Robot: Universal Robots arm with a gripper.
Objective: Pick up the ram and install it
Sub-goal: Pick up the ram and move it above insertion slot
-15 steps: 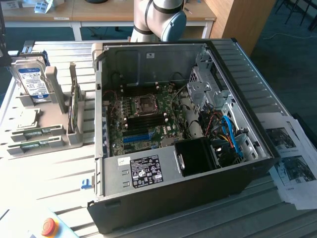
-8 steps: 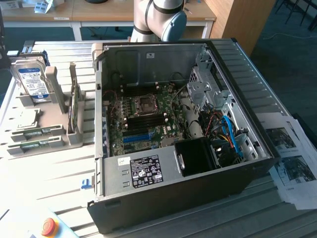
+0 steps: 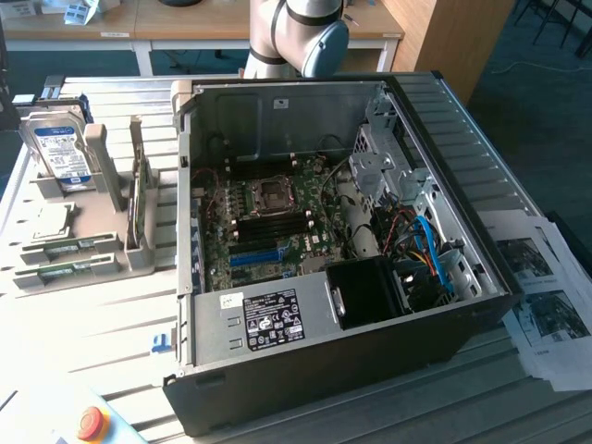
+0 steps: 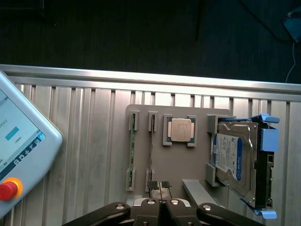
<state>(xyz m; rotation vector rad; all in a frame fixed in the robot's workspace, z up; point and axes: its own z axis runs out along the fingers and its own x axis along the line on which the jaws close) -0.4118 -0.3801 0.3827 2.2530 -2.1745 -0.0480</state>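
On the bench point(image 3: 111, 314), a grey holder point(image 4: 181, 165) keeps the ram point(image 4: 133, 150), a thin green stick lying in its slot. Next to it sits a square chip point(image 4: 179, 130), and past that a silver hard drive point(image 4: 235, 157). The pincer point(image 4: 159, 184) is closed with nothing in it, and it is not touching the ram. On the exterior view's right of the holder stands an open computer case point(image 3: 462, 157) with its green board point(image 3: 310, 185) showing.
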